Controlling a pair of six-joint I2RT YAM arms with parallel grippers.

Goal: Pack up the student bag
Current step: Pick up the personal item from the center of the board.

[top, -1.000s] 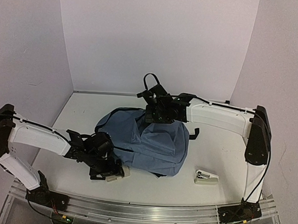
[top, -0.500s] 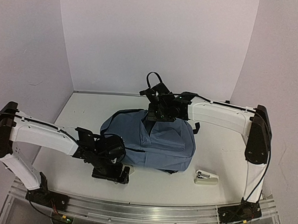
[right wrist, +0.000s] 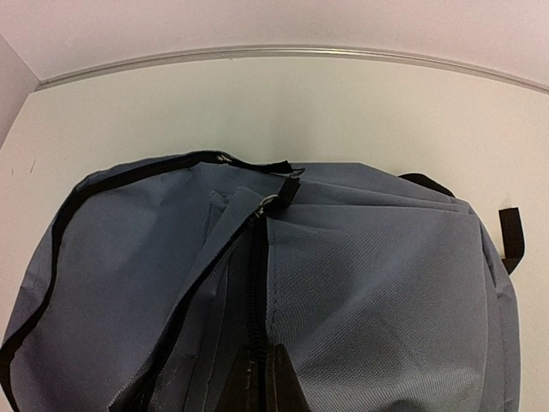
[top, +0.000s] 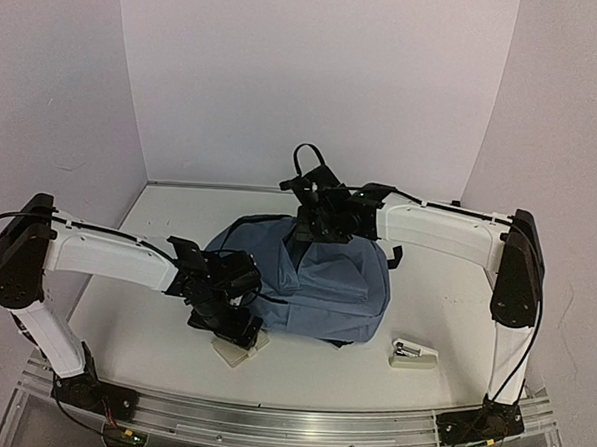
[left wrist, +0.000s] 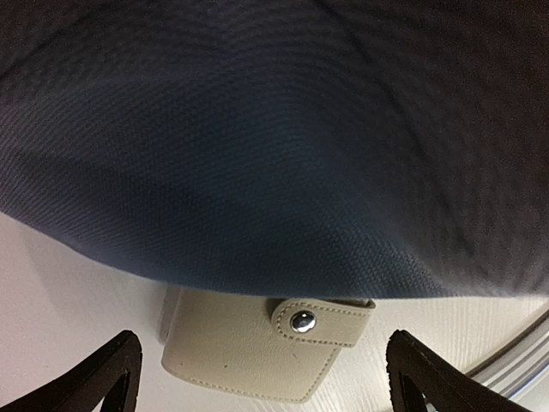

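A beige snap wallet (left wrist: 244, 360) lies half hidden under the student bag (left wrist: 274, 146), whose blurred fabric overruns the left wrist view. The small pale object (top: 413, 354) nearby is a stapler.

Pale lilac walls (top: 316, 84) enclose a white table (top: 158, 226) on three sides, a metal rail (top: 298, 421) edging its front

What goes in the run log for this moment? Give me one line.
left fingers: open, wallet between them, partly under bag | right fingers: shut on bag top | stapler: apart from bag
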